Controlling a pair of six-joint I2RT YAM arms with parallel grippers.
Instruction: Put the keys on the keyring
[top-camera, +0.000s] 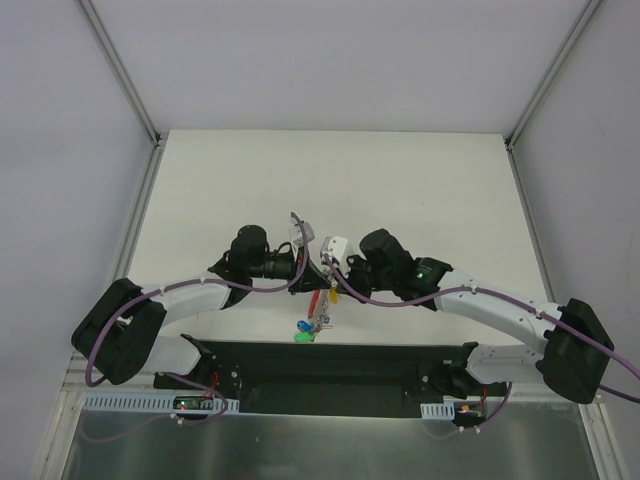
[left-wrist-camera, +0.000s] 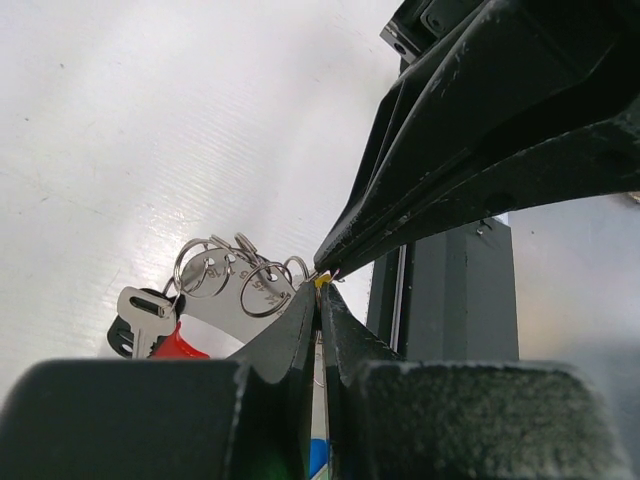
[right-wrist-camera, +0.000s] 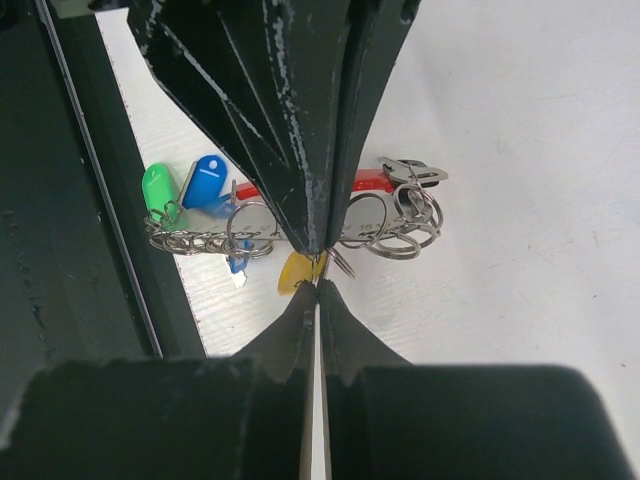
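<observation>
Threading step: both tools meet at the yellow key.
Your left tool (left-wrist-camera: 321, 297) is pinched tight, tip to tip with your right tool (right-wrist-camera: 316, 297), likewise closed; the yellow key (right-wrist-camera: 294, 273) sits at the tips, holder unclear. The keyring (right-wrist-camera: 372, 222) is just in front, other keys (right-wrist-camera: 205, 182) on it. Next, likely: part the ring, slide the key on.

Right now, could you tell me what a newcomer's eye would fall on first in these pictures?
The left pincer and right pincer, both shut, meet tip to tip over the middle of the white table. At their tips is a cluster of rings with bright caps: a yellow cap there, a blue cap and green cap nearer the arms' bases.
</observation>
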